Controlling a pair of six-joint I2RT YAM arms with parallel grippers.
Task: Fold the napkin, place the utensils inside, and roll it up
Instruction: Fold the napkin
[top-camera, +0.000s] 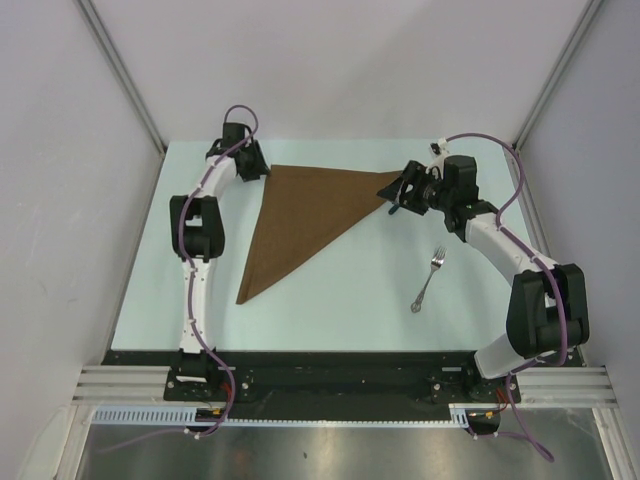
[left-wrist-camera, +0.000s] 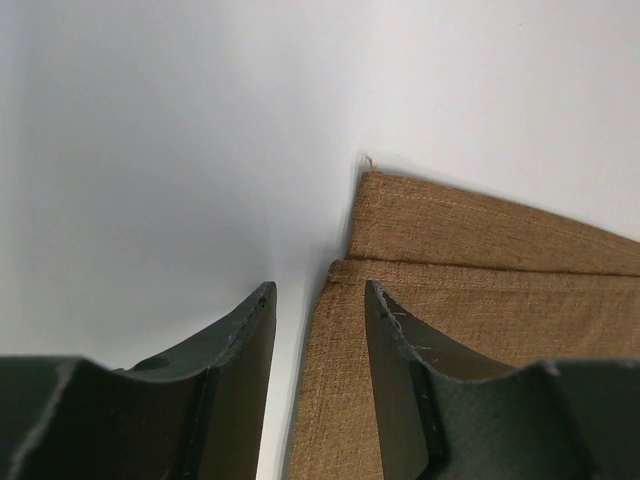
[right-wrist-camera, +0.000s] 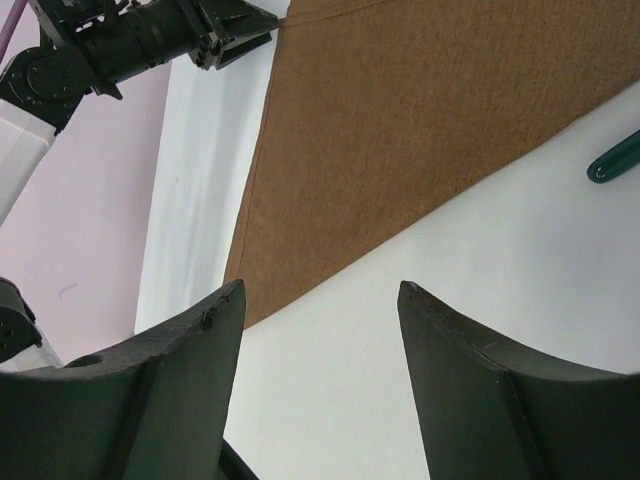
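Overhead and wrist views of the two-arm workspace. The pale table (top-camera: 330, 325) carries all the loose items. The left arm (top-camera: 198, 240) reaches to the far left of the table, and the right arm (top-camera: 500, 240) bends inward from the right toward the far centre. The napkin (top-camera: 300, 215), a plain brown cloth, lies flat in a triangle. One corner is at the far left, one at the far right, and a long point runs toward the near left. The left wrist view shows two layers at the far-left corner, the upper edge set slightly back from the lower. The left tool (left-wrist-camera: 318, 288) sits at that corner with its jaws partly open, one finger over bare table and the other over the cloth. The napkin's edge runs through the gap, unclamped. The right tool (right-wrist-camera: 322, 288) is near the napkin's right corner, jaws wide apart and holding nothing. The fork (top-camera: 428, 280), slim and silver, lies on bare table to the right of the napkin, well apart from it. The dark-handled utensil (right-wrist-camera: 614, 158) shows only its handle end at the edge of the right wrist view, on the table just beside the napkin's long edge.
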